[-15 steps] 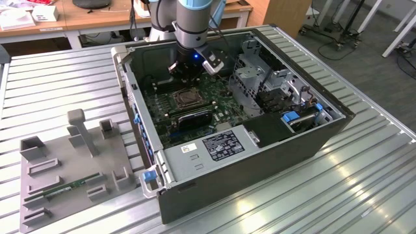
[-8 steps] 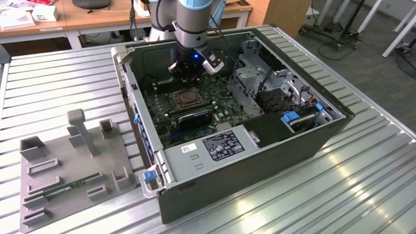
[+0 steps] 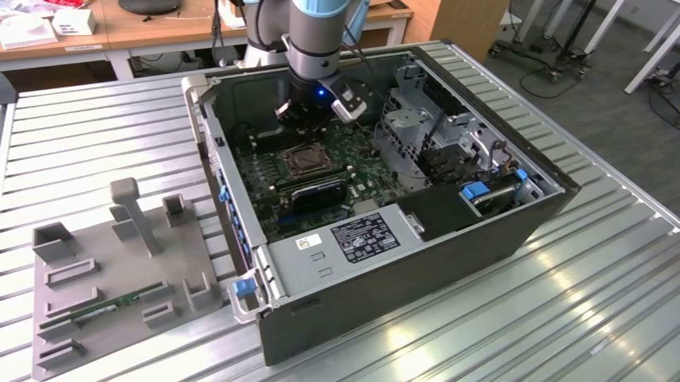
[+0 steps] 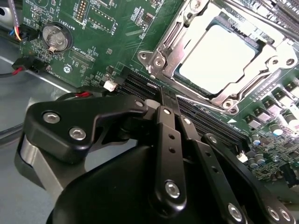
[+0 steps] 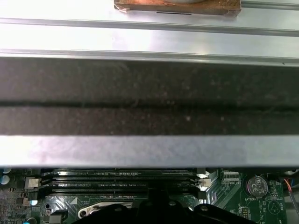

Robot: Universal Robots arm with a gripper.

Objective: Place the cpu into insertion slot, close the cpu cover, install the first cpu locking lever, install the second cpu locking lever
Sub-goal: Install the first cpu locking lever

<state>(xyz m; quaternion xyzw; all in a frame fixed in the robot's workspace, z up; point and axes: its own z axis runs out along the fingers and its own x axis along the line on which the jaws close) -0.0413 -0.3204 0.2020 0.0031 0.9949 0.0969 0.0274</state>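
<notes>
**Q:** On the ribbed metal bench, what do you see?

**Me:** A black computer case, its green motherboard flat inside. The silver cpu cover frames the cpu, a smooth grey square lying face up in its socket. Long black memory slots run between the socket and my hand, which is closed and empty.

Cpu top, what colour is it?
The cpu top is plain pale silvery-grey. It shows best in the second wrist view.
</notes>
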